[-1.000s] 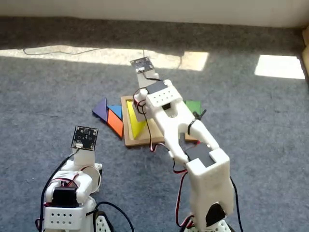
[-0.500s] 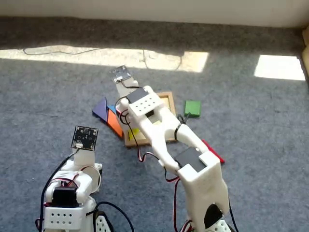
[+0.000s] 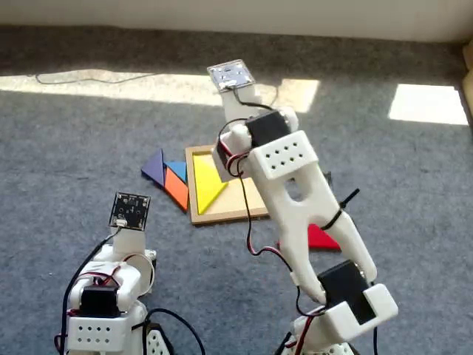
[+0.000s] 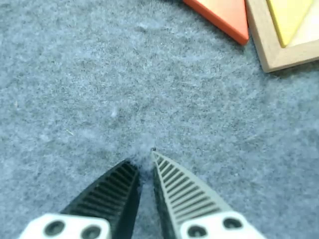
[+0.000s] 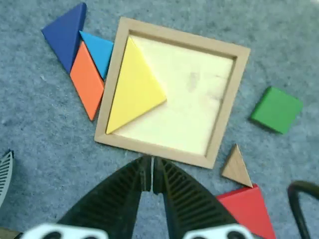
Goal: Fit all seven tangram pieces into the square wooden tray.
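White perforated shells (image 3: 284,155), black servos (image 3: 341,277), red-and-black cables (image 3: 248,222) — square camera boards (image 3: 131,210)

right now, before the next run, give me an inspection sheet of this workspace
surface: grey carpet, sunlit patches at the far side
job's things: wooden tray holds only the yellow triangle; dark blue triangle, light blue piece, orange parallelogram beside one edge; green square, tan triangle, red triangle toward the opposite side
clutter: nothing seen
grippers: left gripper low over bare carpet, fingers shut; right gripper above the tray's near rim, fingers shut
cables: thin cable lying on the far carpet
surroundings: pale wall behind
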You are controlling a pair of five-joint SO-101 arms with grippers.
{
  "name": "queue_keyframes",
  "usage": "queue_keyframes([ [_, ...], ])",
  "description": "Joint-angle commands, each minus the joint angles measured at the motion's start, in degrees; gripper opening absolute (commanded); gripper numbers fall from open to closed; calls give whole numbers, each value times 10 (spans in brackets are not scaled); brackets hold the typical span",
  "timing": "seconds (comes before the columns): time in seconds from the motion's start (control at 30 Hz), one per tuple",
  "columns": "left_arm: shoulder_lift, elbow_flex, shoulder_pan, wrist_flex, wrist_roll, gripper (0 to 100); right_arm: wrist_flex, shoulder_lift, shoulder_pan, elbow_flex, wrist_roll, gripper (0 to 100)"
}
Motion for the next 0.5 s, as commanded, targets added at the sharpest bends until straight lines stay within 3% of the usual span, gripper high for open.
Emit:
queue_keyframes([
  [0.0, -13, 12, -5, 2, -2, 6, 75, -62, 40, -24, 1, 27],
  [0.13, -13, 12, -5, 2, -2, 6, 138, -79, 80, -20, 1, 27],
  [0.47, -13, 12, -5, 2, -2, 6, 88, -225, 175, 185, 1, 26],
])
